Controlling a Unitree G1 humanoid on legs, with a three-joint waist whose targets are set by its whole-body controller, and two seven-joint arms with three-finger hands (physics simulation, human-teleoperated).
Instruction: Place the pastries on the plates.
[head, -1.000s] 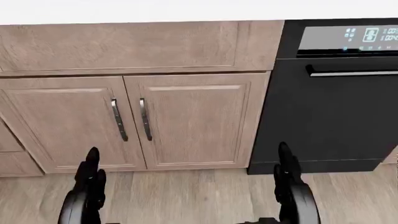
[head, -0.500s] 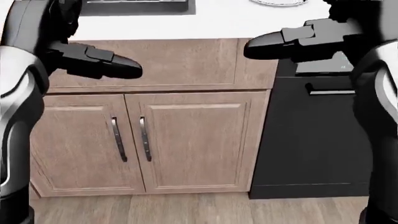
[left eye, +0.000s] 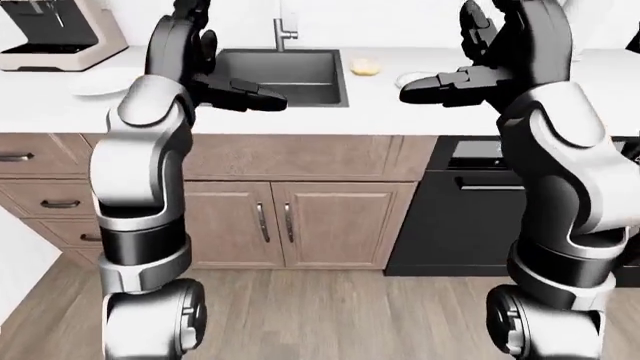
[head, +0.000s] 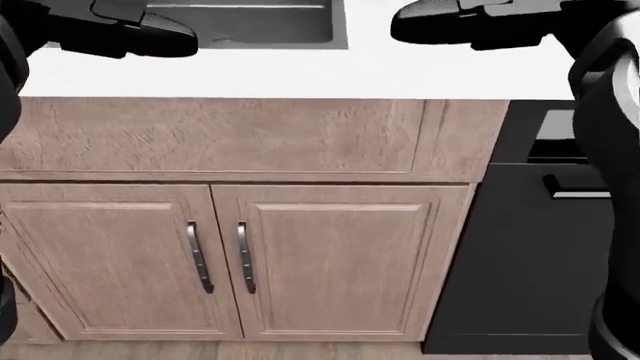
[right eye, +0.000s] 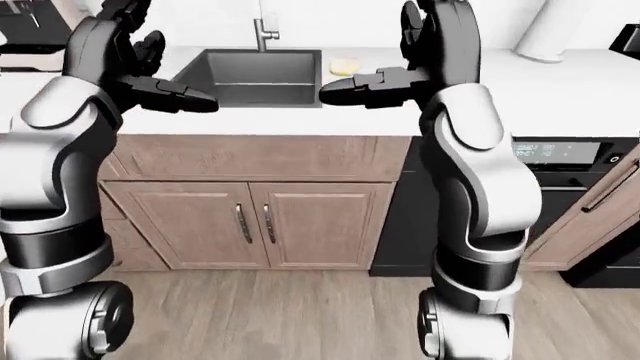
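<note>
Near the robot are wood cupboard doors (head: 225, 259) with a black oven (left eye: 480, 217) to their right; above them both hands are empty and held over the near edge of the white table (left eye: 330, 112); the left hand (left eye: 248, 94) has its fingers spread and straight; the right hand (left eye: 440, 84) is the same; farther off is the sink (left eye: 280, 73); just right of it lies a pastry (left eye: 365, 68); a plate (left eye: 412, 78) lies near the right hand; another plate (left eye: 100, 81) sits far left, by a coffee machine (left eye: 55, 34).
</note>
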